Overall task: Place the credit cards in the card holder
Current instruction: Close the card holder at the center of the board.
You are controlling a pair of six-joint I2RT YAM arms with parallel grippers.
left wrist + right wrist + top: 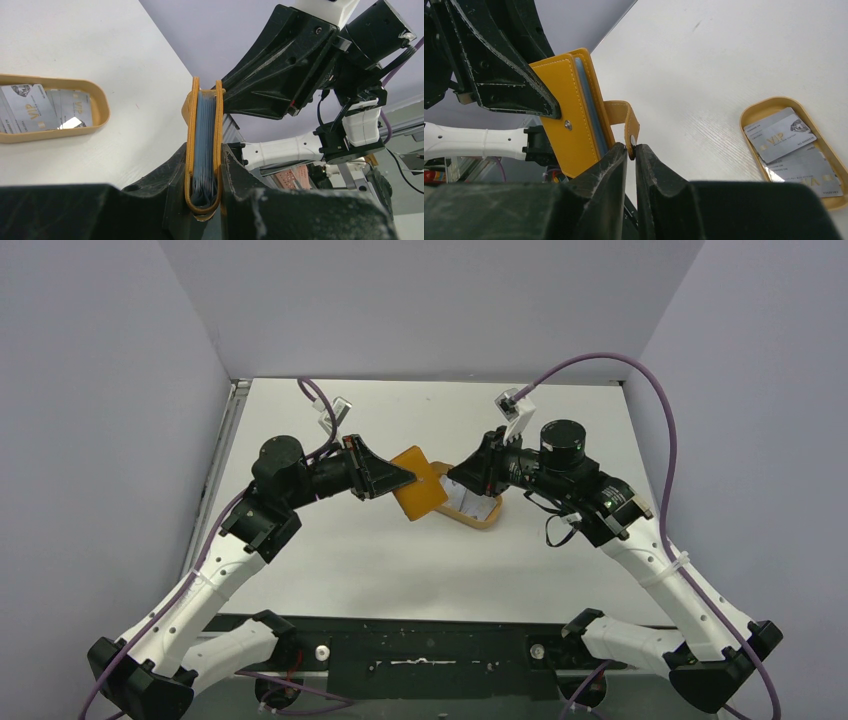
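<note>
A plain white table fills the middle of the overhead view, closed in on three sides by bare pale grey-lilac walls. Just right of centre in that view an oval tray with a tan rim lies flat on the white surface. Inside it rest the credit cards, pale grey and white with faint print. They overlap each other, and the top one is turned at a slight angle.

The card holder is up off the table, at the centre of the overhead view, between the two arms and just left of the tray. It is orange-yellow with stitched edges and a small metal stud on its outer face. It is folded nearly flat, and seen edge-on from the left wrist it shows a stack of blue-grey inner pockets pressed between the two covers.

The left gripper clamps the holder from both sides near its folded spine, at the bottom centre of the left wrist view. A short snap tab curves out from the holder's open edge toward the lower middle of the right wrist view. There the right gripper has its fingers drawn almost together, and the tip of the tab, with its snap, is between them, not yet gripped.
</note>
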